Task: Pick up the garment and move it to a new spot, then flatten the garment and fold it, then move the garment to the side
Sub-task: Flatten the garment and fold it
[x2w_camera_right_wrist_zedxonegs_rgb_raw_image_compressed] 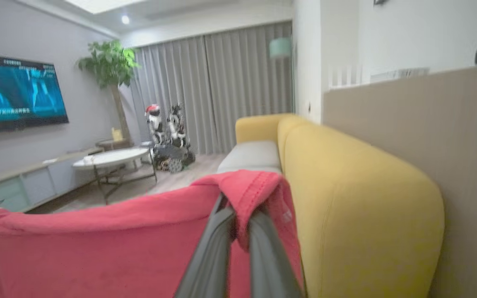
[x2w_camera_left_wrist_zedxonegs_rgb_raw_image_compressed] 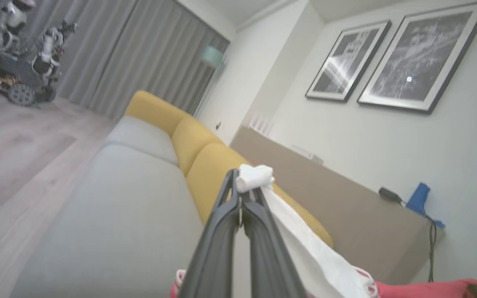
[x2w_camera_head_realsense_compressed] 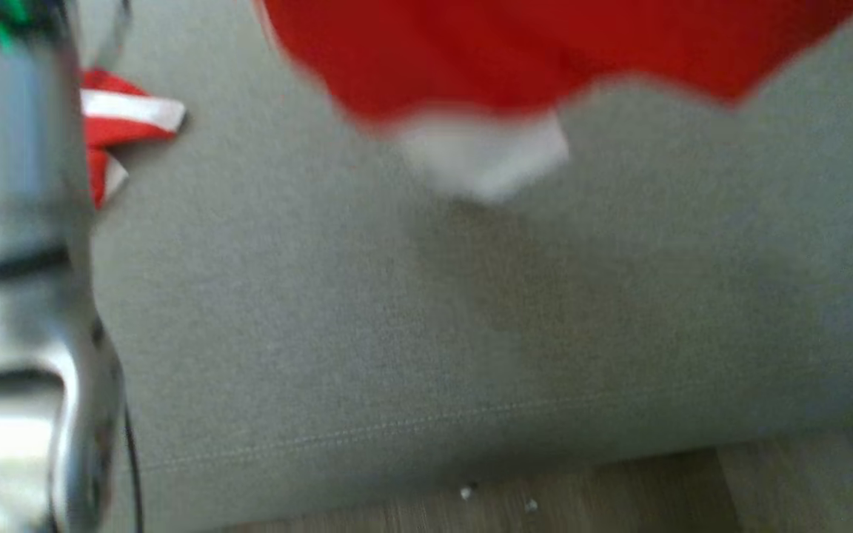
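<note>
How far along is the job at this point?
Done: the red fabric garment with white trim is lifted over the grey sofa seat. In hand: the left gripper pinches its white edge, the right gripper its red edge. Left: set it down elsewhere, flatten, fold, move aside.

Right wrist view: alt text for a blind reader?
The right gripper has its dark fingers shut on a fold of the red garment, held up beside the yellow sofa back. Behind are grey curtains, a TV, a plant and a white table.
</note>
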You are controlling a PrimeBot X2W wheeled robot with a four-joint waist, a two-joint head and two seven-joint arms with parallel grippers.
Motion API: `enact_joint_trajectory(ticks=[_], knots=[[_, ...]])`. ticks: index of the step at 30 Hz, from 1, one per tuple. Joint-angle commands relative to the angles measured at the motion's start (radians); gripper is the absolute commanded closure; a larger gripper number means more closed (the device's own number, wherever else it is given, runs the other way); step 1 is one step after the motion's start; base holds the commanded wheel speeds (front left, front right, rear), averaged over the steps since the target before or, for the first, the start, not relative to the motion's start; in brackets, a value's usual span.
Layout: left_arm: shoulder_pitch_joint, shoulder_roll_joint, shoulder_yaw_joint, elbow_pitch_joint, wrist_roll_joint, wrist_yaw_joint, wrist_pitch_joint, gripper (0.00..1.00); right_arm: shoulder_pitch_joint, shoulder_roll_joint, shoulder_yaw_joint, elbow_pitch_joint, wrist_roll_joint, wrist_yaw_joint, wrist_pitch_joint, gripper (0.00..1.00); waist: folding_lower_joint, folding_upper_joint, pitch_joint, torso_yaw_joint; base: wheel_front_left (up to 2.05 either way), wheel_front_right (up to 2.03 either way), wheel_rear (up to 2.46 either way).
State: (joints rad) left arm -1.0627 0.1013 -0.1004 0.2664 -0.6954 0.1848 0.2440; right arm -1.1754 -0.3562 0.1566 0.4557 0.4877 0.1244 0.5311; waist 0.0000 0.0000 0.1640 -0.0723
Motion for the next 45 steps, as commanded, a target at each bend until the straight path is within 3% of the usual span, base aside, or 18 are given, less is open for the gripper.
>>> enact_joint_trajectory(ticks=[1,2,6,9,12,19,28,35,45], knots=[[-0.127,0.031,0.036,0.03,0.023,-0.015,-0.058,1.0,-0.097,0.024,-0.008,0.026,-0.044,0.006,-0.099,1.0,0.0,0.0,0.118,-0.014,0.0,0.0,0.0],[-0.232,0.025,0.043,0.113,0.044,-0.03,-0.151,1.0,-0.187,0.037,-0.014,0.11,-0.106,0.006,-0.245,1.0,0.0,0.0,0.141,-0.012,0.0,0.0,0.0],[-0.361,0.006,0.051,0.236,0.055,-0.086,-0.319,1.0,-0.303,0.072,-0.038,0.254,-0.151,0.006,-0.511,1.0,0.0,0.0,0.168,-0.002,0.0,0.0,0.0],[-0.391,-0.005,0.025,0.303,0.07,-0.127,-0.386,1.0,-0.321,0.087,-0.048,0.34,-0.136,0.006,-0.653,1.0,0.0,0.0,0.185,0.012,0.0,0.0,0.0],[-0.376,-0.012,-0.015,0.354,0.089,-0.164,-0.416,1.0,-0.288,0.109,-0.041,0.415,-0.068,0.006,-0.715,1.0,0.0,0.0,0.209,0.029,0.0,0.0,0.0],[-0.161,-0.024,-0.098,0.409,0.118,-0.226,-0.456,1.0,-0.071,0.151,0.024,0.537,0.103,0.006,-0.73,1.0,0.0,0.0,0.2,0.055,0.0,0.0,0.0],[0.181,0.035,-0.158,0.358,0.15,-0.254,-0.47,1.0,0.2,0.166,0.117,0.542,0.288,0.006,-0.586,1.0,0.0,0.0,0.112,0.053,0.0,0.0,0.0],[0.494,0.112,-0.162,0.222,0.136,-0.235,-0.432,1.0,0.394,0.151,0.195,0.51,0.353,0.006,-0.46,1.0,0.0,0.0,0.005,0.048,0.0,0.0,0.0],[0.85,0.19,-0.186,-0.019,0.117,-0.193,-0.334,1.0,0.577,0.062,0.276,0.429,0.351,0.006,-0.42,1.0,0.0,0.0,-0.078,0.073,0.0,0.0,0.0]])
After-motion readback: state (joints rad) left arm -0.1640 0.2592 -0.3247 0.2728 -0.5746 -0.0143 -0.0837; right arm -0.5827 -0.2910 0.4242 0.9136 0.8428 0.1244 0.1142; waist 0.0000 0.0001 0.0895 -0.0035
